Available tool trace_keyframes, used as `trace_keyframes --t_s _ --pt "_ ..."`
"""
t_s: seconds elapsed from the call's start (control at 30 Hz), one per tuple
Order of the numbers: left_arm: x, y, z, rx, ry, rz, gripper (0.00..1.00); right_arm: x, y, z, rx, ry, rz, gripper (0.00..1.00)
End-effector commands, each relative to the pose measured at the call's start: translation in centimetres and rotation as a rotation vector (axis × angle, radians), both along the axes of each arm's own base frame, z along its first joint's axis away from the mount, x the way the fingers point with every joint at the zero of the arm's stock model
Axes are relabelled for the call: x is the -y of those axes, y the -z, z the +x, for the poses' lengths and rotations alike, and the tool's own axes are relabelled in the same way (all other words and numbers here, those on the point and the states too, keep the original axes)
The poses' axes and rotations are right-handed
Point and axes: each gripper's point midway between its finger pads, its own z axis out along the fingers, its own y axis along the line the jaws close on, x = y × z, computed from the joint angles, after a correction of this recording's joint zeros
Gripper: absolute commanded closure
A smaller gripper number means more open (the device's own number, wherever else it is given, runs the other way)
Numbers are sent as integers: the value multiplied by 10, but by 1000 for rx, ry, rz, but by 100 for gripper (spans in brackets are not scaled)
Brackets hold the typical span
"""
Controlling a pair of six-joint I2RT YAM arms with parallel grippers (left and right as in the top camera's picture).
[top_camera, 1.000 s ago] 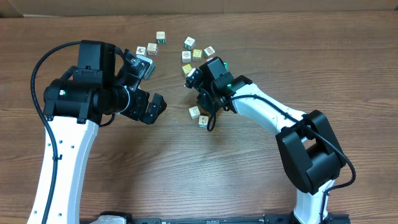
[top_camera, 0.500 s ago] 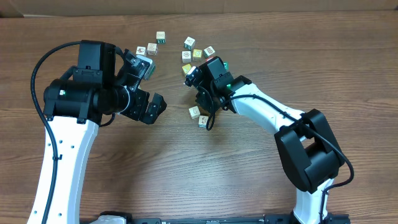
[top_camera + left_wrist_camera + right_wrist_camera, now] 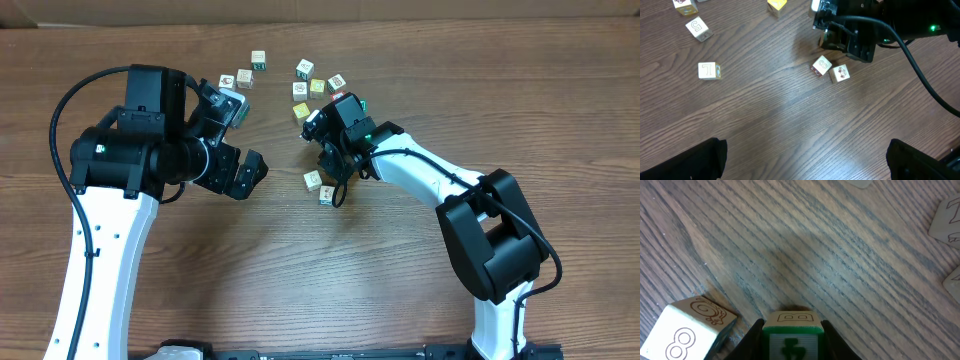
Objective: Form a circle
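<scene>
Sitting between jaws of right gripper (image 3: 791, 326) — green cube (image 3: 792, 341).

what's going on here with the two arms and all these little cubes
The right arm has its jaws shut on a green-faced cube, low over the table next to a cube marked 8. The left arm hangs at the side with its jaws wide open and empty. Other cubes lie scattered farther back; no circle is formed yet.
</scene>
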Motion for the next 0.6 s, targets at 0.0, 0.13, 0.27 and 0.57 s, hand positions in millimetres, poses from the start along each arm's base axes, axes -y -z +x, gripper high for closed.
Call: trace_keyframes --t_s 0.0,0.13,0.27,0.57 --pt "3 2 0 -2 28 -7 0 4 9 -3 -23 8 -1 96" --pt "3 2 0 -2 28 -7 0 5 15 -9 -39 4 2 96" --pt "3 2 0 -2 28 -7 0 5 16 -9 -37 4 2 95" --pt "3 2 0 -2 28 -7 1 3 14 -5 -21 4 12 77"
